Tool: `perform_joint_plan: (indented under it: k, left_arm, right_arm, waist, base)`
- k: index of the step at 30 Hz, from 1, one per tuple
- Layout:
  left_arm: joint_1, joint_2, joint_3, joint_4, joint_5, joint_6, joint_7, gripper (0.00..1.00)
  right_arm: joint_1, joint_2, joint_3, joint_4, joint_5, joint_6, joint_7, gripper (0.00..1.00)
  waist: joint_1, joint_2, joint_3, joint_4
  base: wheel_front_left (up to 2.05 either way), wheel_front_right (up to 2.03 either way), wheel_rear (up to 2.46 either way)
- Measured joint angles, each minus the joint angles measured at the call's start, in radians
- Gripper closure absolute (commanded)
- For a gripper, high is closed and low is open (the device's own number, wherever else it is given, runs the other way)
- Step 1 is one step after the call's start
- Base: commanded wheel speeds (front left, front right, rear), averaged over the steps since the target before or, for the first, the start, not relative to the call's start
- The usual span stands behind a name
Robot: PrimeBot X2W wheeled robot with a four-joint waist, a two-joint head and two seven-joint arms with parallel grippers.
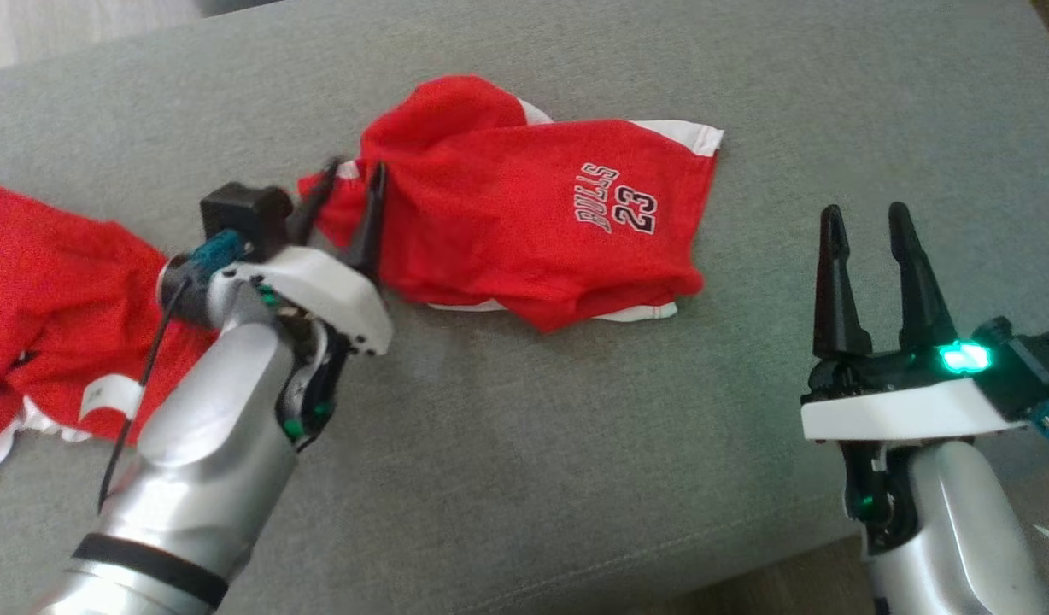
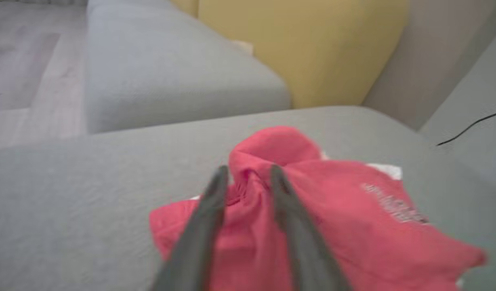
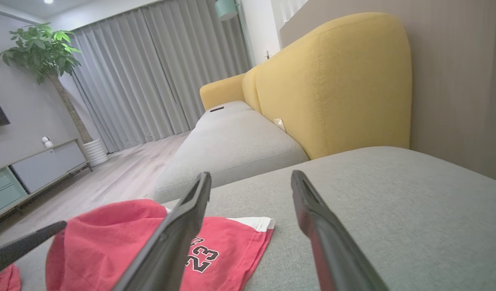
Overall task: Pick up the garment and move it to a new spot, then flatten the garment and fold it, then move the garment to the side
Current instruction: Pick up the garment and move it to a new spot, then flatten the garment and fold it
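Now | left fingers (image 1: 371, 218): parted, astride bunched edge of red garment (image 1: 524, 222) | right fingers (image 1: 834, 282): spread wide, well apart from garment | garment: crumpled on grey sofa cushion (image 1: 524, 444)

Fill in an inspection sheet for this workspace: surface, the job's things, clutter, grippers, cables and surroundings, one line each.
Surface: grey sofa cushion, woven cloth, no stains seen.
Job's things: red shorts marked BULLS 23, white-trimmed, lying rumpled mid-cushion.
Clutter: second red garment at the cushion's left edge.
Grippers: left gripper jaws apart, astride a raised fold at the shorts' left end; right gripper open, empty, over bare cushion right of the shorts.
Cables: black cable along the left forearm; second black cable on grey upholstery.
Surroundings: yellow backrest, grey curtains, potted plant, wood floor.
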Motion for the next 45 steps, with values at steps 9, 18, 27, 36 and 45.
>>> perform_joint_plan:
  k: [9, 18, 27, 36, 45]
  left_arm:
    - [0.054, -0.020, 0.174, -0.077, 0.099, -0.015, -0.009, 0.00]
    - [0.372, -0.071, 0.374, -0.336, 0.268, -0.072, -0.009, 0.00]
    - [0.604, -0.165, 0.519, -0.451, 0.337, -0.130, -0.009, 0.00]
    - [0.610, -0.172, 0.515, -0.457, 0.364, -0.165, -0.009, 0.00]
    - [0.603, -0.175, 0.475, -0.455, 0.349, -0.165, -0.009, 0.00]
  right_arm:
    - [-0.008, 0.000, -0.002, 0.016, -0.042, 0.000, 0.000, 0.00]
    - [0.053, 0.000, -0.033, 0.043, -0.089, 0.000, 0.000, 0.00]
    - [0.126, 0.000, -0.038, 0.071, -0.097, 0.000, 0.000, 0.00]
    - [0.136, 0.000, -0.019, 0.091, -0.114, 0.000, 0.000, 0.00]
    - [0.063, 0.000, 0.089, 0.231, -0.211, 0.000, 0.000, 0.00]
  waist:
    - [-0.0001, 0.0000, -0.014, 0.073]
    - [-0.0003, 0.0000, -0.080, 0.164]
    - [-0.0004, 0.0000, -0.165, 0.227]
    - [-0.0003, 0.0000, -0.171, 0.262]
    - [-0.0001, 0.0000, -0.131, 0.315]
  base:
    - [0.00, 0.00, 0.00]
    - [0.00, 0.00, 0.00]
    - [0.00, 0.00, 0.00]
    - [0.00, 0.00, 0.00]
    - [0.00, 0.00, 0.00]
